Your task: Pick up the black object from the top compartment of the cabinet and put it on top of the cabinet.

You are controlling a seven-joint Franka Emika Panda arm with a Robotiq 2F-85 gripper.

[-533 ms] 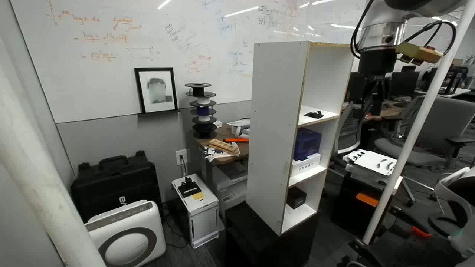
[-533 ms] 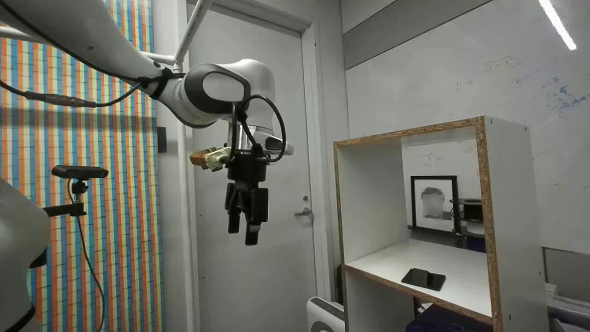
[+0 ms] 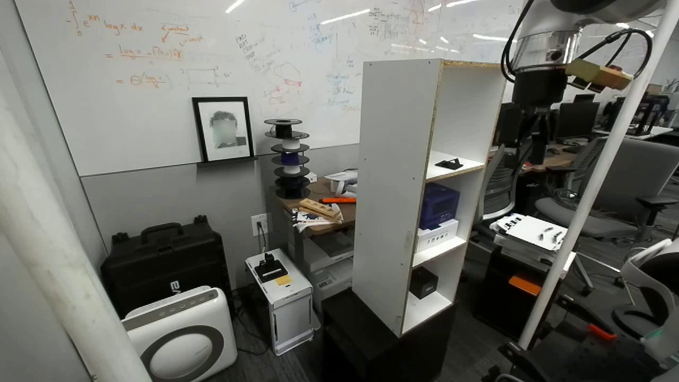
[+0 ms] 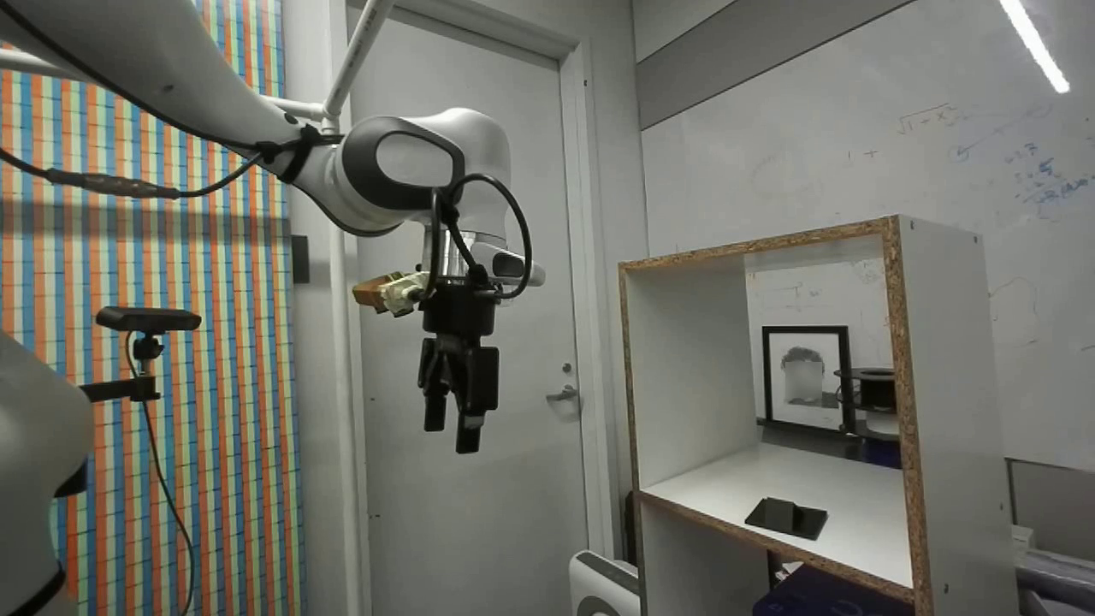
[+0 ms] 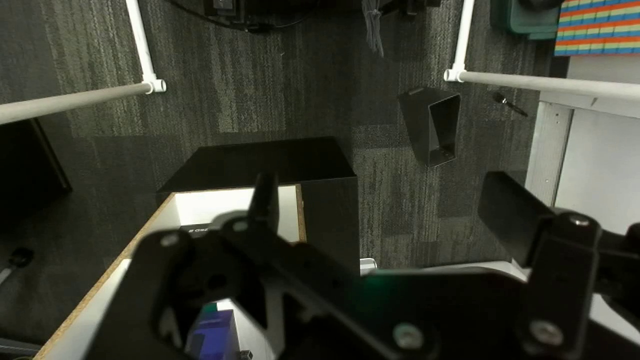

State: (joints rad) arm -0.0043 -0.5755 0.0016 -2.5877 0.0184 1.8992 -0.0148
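My pincer [image 4: 452,435] hangs pointing down with its fingers [image 5: 510,215] spread wide; in the wrist view dark carpet [image 5: 390,215] shows in the gap between them. In an exterior view I stand out against a pale grey door [image 4: 530,359], well apart from the white cabinet [image 4: 949,385] on the right. The black object [image 4: 785,518] lies in the top compartment [image 4: 710,488] of that cabinet, on its white floor near the front edge (a low, flat thing, raised in its middle), and well away from my fingers. Through the back of the compartment I see a framed picture [image 4: 805,381] and part of a stack of spools [image 4: 877,393], both farther off.

In both exterior views a blue box [image 3: 439,207] shows one level down; it sits on a white box [image 3: 437,236]. At the bottom, a black box [image 3: 423,282] is partly hidden by the cabinet's left wall. The cabinet itself stands on a black base [image 3: 392,350]. Over on the left in an exterior view, a white machine [image 3: 180,350] stands in front of a black case [image 3: 164,260].

Looking down past my fingers in the wrist view, I have the cabinet at the left, partly covered by my own parts, and an open dark bin [image 5: 442,130] on the carpet to the right.
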